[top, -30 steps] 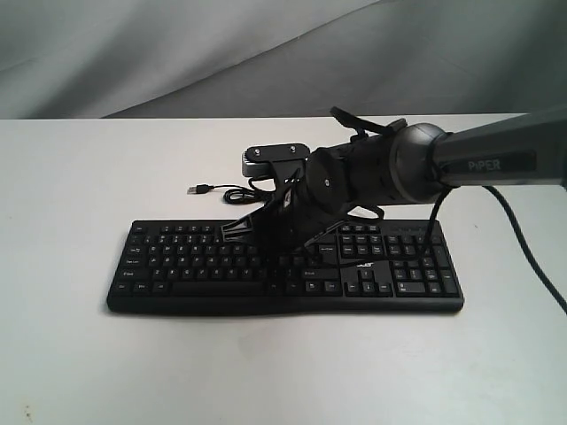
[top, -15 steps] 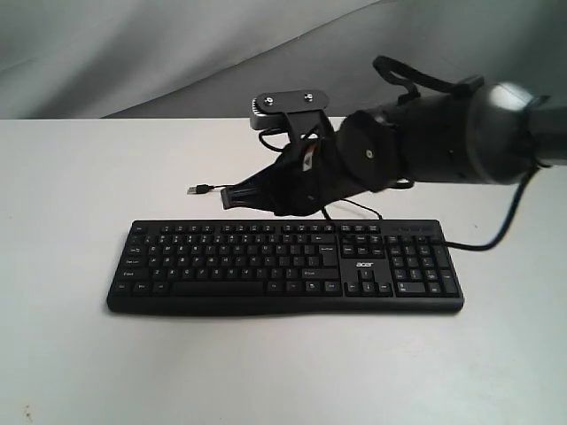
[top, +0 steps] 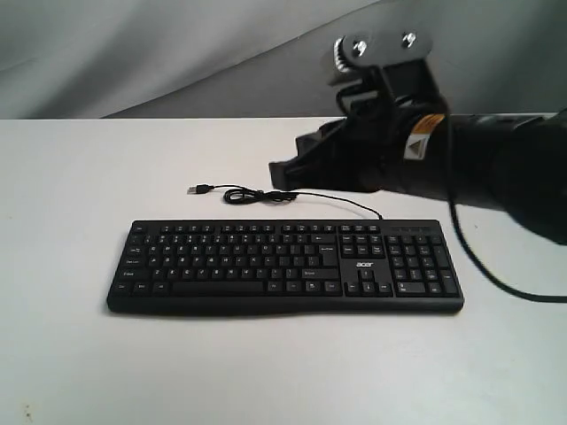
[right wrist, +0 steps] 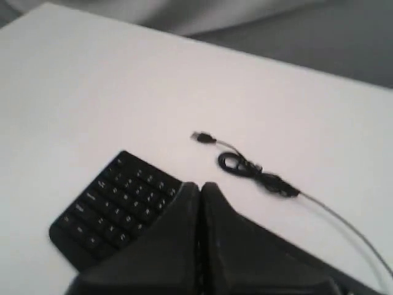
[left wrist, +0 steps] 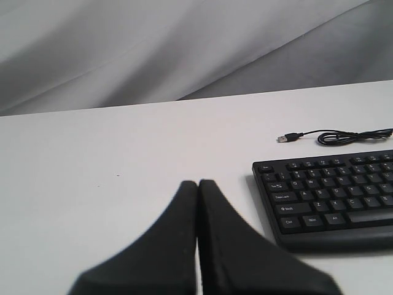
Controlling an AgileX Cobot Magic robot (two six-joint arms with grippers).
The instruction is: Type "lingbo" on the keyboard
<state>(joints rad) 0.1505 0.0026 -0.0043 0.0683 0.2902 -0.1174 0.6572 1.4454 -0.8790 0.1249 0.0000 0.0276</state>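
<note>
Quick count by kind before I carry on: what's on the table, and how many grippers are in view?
Keyboard: 1
USB cable: 1
Grippers: 2, the left gripper and the right gripper, both shut
Total: 4

The keyboard [top: 266, 266] is matt black plastic, its cable [right wrist: 258, 174] smooth and black. The tabletop [top: 71, 177] looks smooth, matt white, and the backdrop [top: 133, 53] is soft, creased grey cloth.

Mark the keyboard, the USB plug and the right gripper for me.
keyboard [top: 266, 266], exterior view, on the letter keys near its middle.
USB plug [top: 198, 189], exterior view, on the plug's body.
right gripper [right wrist: 199, 186], right wrist view, at the tips of its closed fingers.
</note>
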